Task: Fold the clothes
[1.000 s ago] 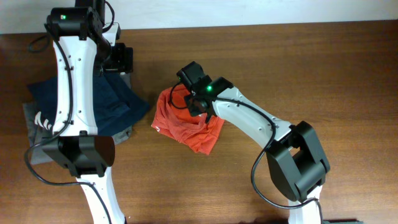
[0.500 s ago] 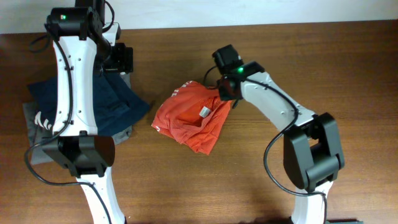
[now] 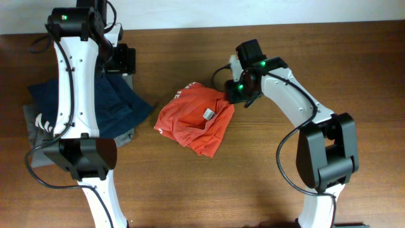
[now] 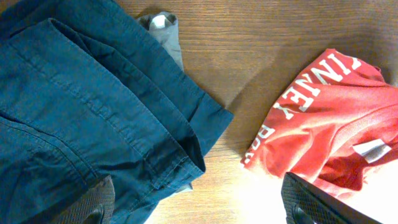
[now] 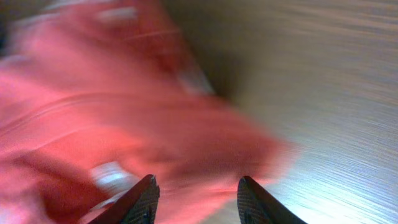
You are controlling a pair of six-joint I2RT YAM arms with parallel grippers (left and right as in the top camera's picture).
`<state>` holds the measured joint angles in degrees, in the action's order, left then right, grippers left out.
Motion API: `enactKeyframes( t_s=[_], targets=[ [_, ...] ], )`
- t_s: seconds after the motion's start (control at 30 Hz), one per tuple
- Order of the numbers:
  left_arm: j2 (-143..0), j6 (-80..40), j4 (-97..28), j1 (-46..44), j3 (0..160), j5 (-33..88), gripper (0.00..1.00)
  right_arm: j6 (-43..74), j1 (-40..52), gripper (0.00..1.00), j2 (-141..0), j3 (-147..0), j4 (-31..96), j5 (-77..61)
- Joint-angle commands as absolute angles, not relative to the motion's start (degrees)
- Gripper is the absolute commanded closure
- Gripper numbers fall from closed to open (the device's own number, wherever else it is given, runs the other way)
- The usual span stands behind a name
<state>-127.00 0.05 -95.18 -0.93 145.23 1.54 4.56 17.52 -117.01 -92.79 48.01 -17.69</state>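
The clothes, an orange-red T-shirt [image 3: 195,120], lie crumpled at the table's middle, with the white neck tag [image 3: 207,113] facing up. White lettering runs along the shirt's left edge [image 4: 298,99]. My right gripper [image 3: 238,92] hovers at the shirt's upper right corner. In the blurred right wrist view its jaws [image 5: 198,186] stand apart over the red cloth [image 5: 124,124], with nothing clamped between them. My left gripper [image 3: 121,62] hangs at the far left above a navy garment. Its fingers [image 4: 93,205] are spread wide and hold nothing.
A navy blue garment [image 3: 114,104] lies on a grey folded garment [image 3: 38,126] at the left, and its hem [image 4: 199,124] reaches close to the shirt. Bare wooden table [image 3: 304,50] spreads to the right and in front.
My right gripper has moved right from the shirt's middle to its right corner, drawing the cloth out so the tag shows. Its jaws have come apart and let the shirt go. The left arm is still.
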Motion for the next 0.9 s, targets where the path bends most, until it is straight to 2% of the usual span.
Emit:
enactKeyframes(
  t_s=[0.0,0.33,0.6,0.87],
  targets=[
    [-126.7,1.1,-95.1,-0.8,145.4,2.2,0.14,-1.3,20.9,0.53,-113.7,-93.8,49.2,-33.8],
    [-126.6,1.4,-95.3,-0.1,145.5,2.2,0.14,-4.1,29.6,0.53,-116.7,-92.4,51.1,-27.4],
    [-126.5,1.4,-95.3,0.0,145.5,2.2,0.14,-4.1,30.4,0.53,-118.5,-92.1,53.5,-25.8],
    [-126.4,1.4,-95.2,0.0,145.5,2.2,0.14,-4.3,30.9,0.53,-118.5,-88.2,49.9,-25.7]
  ],
)
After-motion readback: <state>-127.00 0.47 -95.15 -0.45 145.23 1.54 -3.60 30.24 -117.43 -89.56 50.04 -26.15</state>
